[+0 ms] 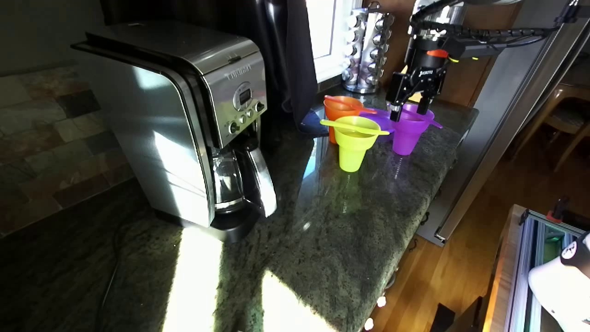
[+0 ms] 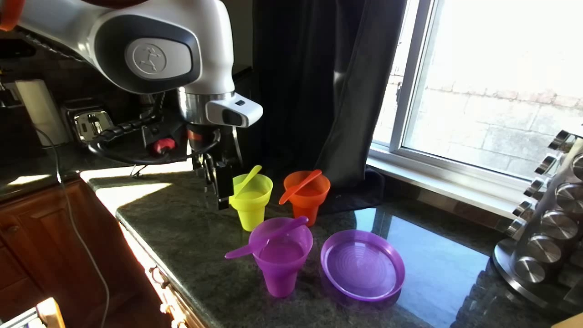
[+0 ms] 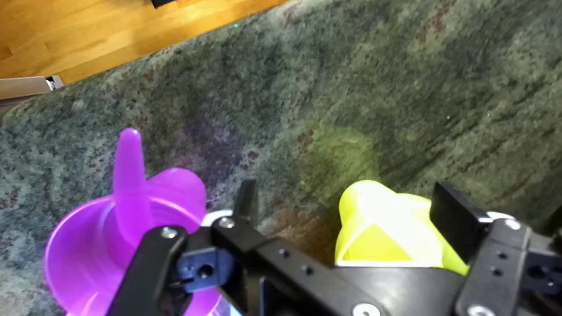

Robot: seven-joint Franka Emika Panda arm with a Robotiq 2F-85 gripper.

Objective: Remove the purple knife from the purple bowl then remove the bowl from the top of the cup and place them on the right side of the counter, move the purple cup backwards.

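Observation:
The purple cup (image 2: 280, 275) stands upright on the counter, with the purple knife (image 2: 243, 250) lying across the purple bowl's rim. Both show in the wrist view as the cup (image 3: 74, 254) and the knife (image 3: 131, 180). The purple bowl (image 2: 363, 269) sits upright on top of the cup; in an exterior view a purple plate on the counter (image 1: 375, 119) is partly hidden behind the cups. My gripper (image 3: 344, 188) is open and holds nothing. It hangs above the counter near the purple and yellow cups. The purple cup lies outside its left finger in the wrist view.
A yellow cup (image 2: 253, 205) and an orange cup (image 2: 307, 196) each carry a matching knife across the rim. The yellow cup shows between my fingers in the wrist view. A coffee maker (image 1: 184, 115), spice rack (image 2: 546, 228), dark curtain and counter edge bound the area.

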